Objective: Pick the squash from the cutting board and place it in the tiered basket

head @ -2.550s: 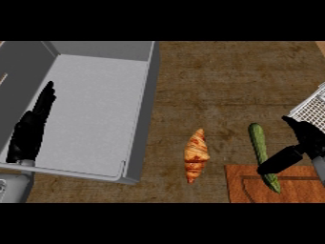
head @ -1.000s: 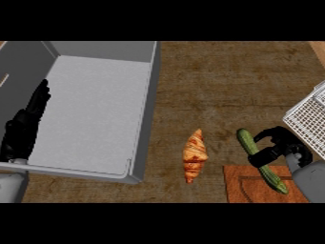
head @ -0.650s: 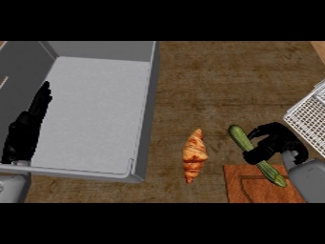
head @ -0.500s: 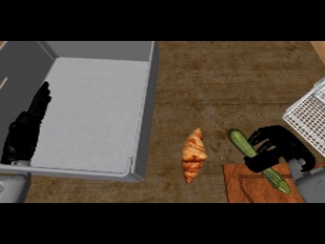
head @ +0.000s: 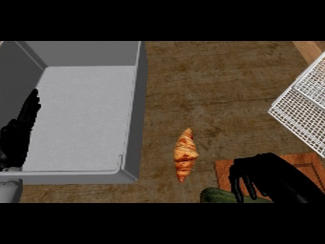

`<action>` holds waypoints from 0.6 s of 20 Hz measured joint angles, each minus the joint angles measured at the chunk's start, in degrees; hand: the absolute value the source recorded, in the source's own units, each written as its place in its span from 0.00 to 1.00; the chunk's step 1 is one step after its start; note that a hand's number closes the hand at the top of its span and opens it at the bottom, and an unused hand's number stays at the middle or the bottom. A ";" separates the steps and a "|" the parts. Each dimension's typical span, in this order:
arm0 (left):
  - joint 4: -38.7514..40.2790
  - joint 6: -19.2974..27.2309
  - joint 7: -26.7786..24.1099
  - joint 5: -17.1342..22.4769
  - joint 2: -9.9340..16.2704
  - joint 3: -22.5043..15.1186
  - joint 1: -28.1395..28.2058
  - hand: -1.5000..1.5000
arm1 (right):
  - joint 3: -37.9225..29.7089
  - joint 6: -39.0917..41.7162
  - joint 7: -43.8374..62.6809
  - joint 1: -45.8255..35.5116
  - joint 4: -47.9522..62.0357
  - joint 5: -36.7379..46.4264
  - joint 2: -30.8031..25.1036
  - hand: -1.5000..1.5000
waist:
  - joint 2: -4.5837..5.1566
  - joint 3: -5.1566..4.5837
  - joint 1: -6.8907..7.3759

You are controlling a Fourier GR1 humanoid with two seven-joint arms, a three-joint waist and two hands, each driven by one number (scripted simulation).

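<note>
A: What is nearest to the robot, at the lower edge of the view?

B: The right hand (head: 274,178) is there, at the lower right, over the wooden cutting board (head: 312,169). Its fingers (head: 242,178) are curled downward and toward the left. Just beside them, at the very bottom edge, a small dark green part of the squash (head: 225,196) shows. The rest of it is out of the view or under the hand.

A: Does the hand hold the squash?

B: Yes. The fingers are bent and they end just at the green piece. The squash is at the left edge of the board, partly over the counter (head: 214,81).

A: And a little farther?

B: A croissant (head: 184,153) lies on the brown counter, left of the board, apart from the hand. At the far left the left hand (head: 15,138) shows over the grey open box, with fingers straight and pointing up. It is resting and holds nothing. In the lower left corner there is a small grey piece that I cannot identify.

A: What is farthest?

B: The white wire tiered basket (head: 312,105) stands at the right edge, beyond the board. I see nothing inside the part that shows.
</note>
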 measured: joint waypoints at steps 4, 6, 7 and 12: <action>-0.48 0.11 -0.37 0.74 0.45 1.36 1.34 0.50 | -7.67 -3.78 -8.26 4.78 -10.43 -0.73 -4.09 1.00 | 0.23 0.06 -1.44; -0.82 0.26 -0.46 0.71 0.50 1.51 1.61 0.50 | -13.07 -5.26 -11.10 7.31 -14.63 -2.77 -5.63 1.00 | 0.49 0.08 -1.72; -1.01 0.43 -0.46 0.64 0.27 1.43 1.84 0.50 | -15.96 -5.78 -12.53 8.87 -16.22 -3.90 -6.35 1.00 | 0.62 0.08 -1.74; -1.48 0.16 -1.08 0.52 0.10 1.22 2.28 0.50 | -32.77 -6.22 -19.01 15.30 -19.40 -10.44 -8.68 1.00 | 1.13 0.04 -1.19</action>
